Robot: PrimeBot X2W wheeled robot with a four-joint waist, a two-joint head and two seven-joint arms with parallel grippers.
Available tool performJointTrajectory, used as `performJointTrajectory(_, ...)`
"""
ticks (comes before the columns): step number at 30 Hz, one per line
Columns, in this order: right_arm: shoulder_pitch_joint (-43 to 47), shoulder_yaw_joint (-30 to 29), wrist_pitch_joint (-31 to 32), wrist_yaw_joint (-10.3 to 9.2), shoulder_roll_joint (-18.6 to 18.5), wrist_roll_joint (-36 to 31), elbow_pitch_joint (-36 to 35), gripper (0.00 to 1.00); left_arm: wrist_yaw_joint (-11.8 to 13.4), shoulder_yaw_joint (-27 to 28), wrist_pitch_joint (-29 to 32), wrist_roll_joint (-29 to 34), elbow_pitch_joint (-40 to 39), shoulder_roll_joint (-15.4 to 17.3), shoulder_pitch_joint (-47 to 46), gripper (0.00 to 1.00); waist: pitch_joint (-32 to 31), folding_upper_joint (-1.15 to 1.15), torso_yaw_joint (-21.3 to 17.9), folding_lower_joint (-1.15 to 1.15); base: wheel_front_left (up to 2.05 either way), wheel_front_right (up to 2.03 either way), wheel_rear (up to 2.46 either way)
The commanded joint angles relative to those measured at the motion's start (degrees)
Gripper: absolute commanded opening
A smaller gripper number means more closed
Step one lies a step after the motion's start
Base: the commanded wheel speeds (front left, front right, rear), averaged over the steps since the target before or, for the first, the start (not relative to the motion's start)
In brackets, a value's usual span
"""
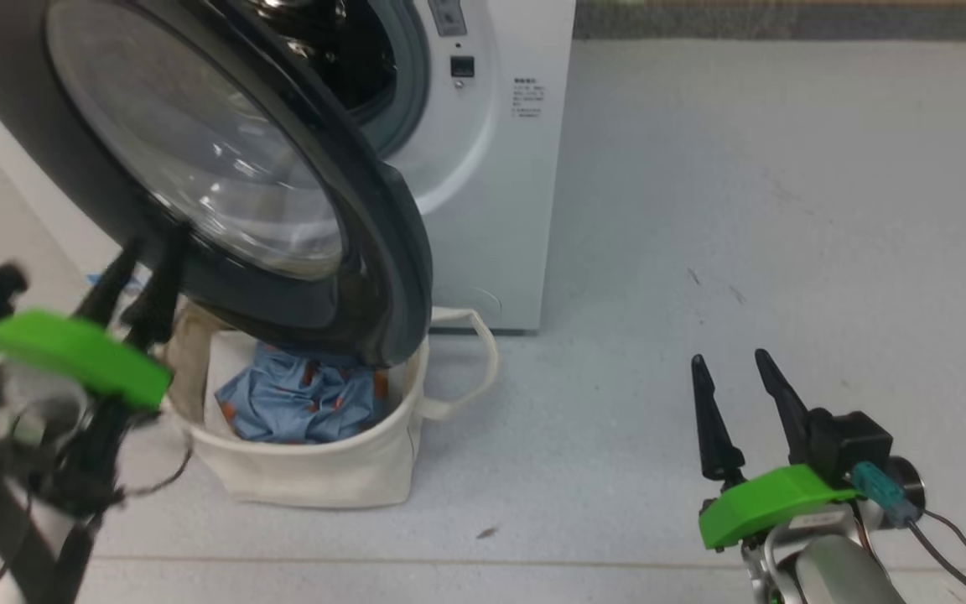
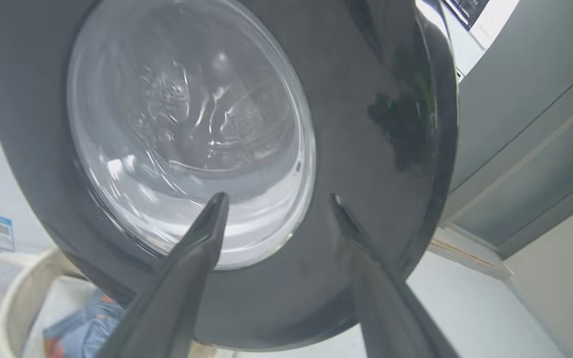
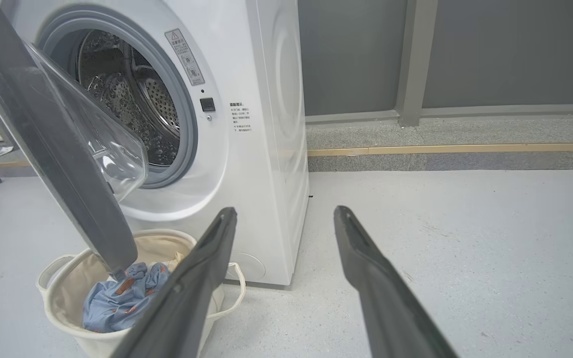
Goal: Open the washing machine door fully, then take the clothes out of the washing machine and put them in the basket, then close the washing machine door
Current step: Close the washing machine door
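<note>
Currently, the clothes [image 1: 298, 398] lie in the basket [image 1: 324, 478], below the door [image 1: 366, 252], which stands open; closing remains. Left gripper [image 2: 277, 196], fingers spread, faces the door's outer side. Right gripper [image 1: 727, 356], spread, holds nothing.

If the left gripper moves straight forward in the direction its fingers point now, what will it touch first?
Most likely the washing machine door: the left gripper, open, aims at its outer face, at the lower edge of the glass. How near it is, I cannot tell.
</note>
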Motion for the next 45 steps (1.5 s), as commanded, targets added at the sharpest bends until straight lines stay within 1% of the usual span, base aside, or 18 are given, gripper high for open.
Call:
performJointTrajectory(1,0.07,0.83,-0.71,0.03,-0.06,-0.37,-1.99,1.00,-0.36,1.92,-2.08,1.70,-0.74,3.53,-1.16,1.00,-1.20,0.00,0.68,0.00,0.00,0.00,0.00)
performJointTrajectory(4,0.58,0.30,-0.71,0.03,0.09,-0.22,-2.38,1.00,-0.36,0.76,-8.62,7.93,1.46,6.97,0.68,1.00,-1.96,0.00,1.43,0.00,0.00,0.00,0.00)
performJointTrajectory(7,1.06,-0.06,-0.71,0.03,0.22,-0.26,-2.59,1.00,-0.29,0.13,-12.36,11.39,3.07,9.07,2.92,1.00,-2.56,0.00,2.24,0.00,0.00,0.00,0.00)
performJointTrajectory(12,1.39,-0.44,-0.71,0.03,0.43,-0.43,-3.06,1.00,0.65,0.19,-15.30,14.75,3.59,11.95,7.70,1.00,-3.10,0.00,2.95,0.00,0.00,0.00,0.00)
performJointTrajectory(15,1.67,-0.78,-0.71,0.03,0.64,-0.22,-3.47,1.00,2.25,1.01,-16.54,16.85,2.53,12.76,10.80,1.00,-3.21,0.00,3.53,0.00,0.00,0.00,0.00)
performJointTrajectory(19,2.52,-1.19,-0.71,0.03,0.90,-0.07,-3.30,1.00,4.17,2.96,-17.12,17.96,1.07,11.89,14.85,1.00,-3.50,0.00,4.15,0.00,0.00,0.00,0.00)
performJointTrajectory(21,2.57,-1.15,-0.71,0.03,1.02,-0.03,-3.16,1.00,5.09,5.15,-17.22,18.00,-0.22,10.89,16.79,1.00,-3.54,0.00,4.06,0.00,0.00,0.00,0.00)
performJointTrajectory(22,2.57,-1.15,-0.71,0.03,1.02,-0.03,-3.16,1.00,5.09,5.15,-17.22,18.00,-0.22,10.89,16.79,1.00,-3.54,0.00,4.06,0.00,0.00,0.00,0.00)
performJointTrajectory(23,2.56,-1.12,-0.71,0.03,1.08,0.17,-3.25,1.00,5.48,6.48,-17.23,18.29,-1.15,10.29,17.85,1.00,-3.55,0.00,4.02,0.00,0.00,0.00,0.00)
performJointTrajectory(26,2.49,-0.65,-0.71,0.03,1.20,0.40,-3.19,1.00,6.45,9.44,-17.25,20.58,-3.77,8.66,21.42,1.00,-3.60,0.00,3.78,0.00,0.00,0.00,0.00)
performJointTrajectory(30,2.37,-0.67,-0.71,0.03,1.27,0.48,-3.04,1.00,6.87,12.44,-17.26,23.64,-6.45,6.38,25.34,1.00,-3.95,0.00,3.49,0.00,0.00,0.00,0.00)
performJointTrajectory(33,2.39,-0.41,-0.71,0.03,1.30,0.62,-2.92,1.00,6.54,13.57,-17.27,26.41,-8.04,5.05,27.36,1.00,-4.35,0.00,3.17,0.00,0.00,0.00,0.00)
performJointTrajectory(35,2.37,-0.19,-0.71,0.03,1.31,0.83,-2.82,1.00,5.81,13.76,-17.27,27.61,-8.47,4.21,28.42,1.00,-4.59,0.00,2.88,0.00,0.00,0.00,0.00)
performJointTrajectory(37,2.31,-0.24,-0.71,0.03,1.32,0.89,-2.70,1.00,5.44,13.93,-17.27,29.18,-8.49,3.91,29.01,1.00,-4.81,0.00,2.59,0.00,0.00,0.00,0.00)
performJointTrajectory(45,2.95,-0.31,-0.71,0.03,1.33,0.73,-2.04,1.00,3.55,15.62,-17.27,30.83,-7.72,2.11,29.51,1.00,-5.56,0.00,1.63,0.00,0.00,0.00,0.00)
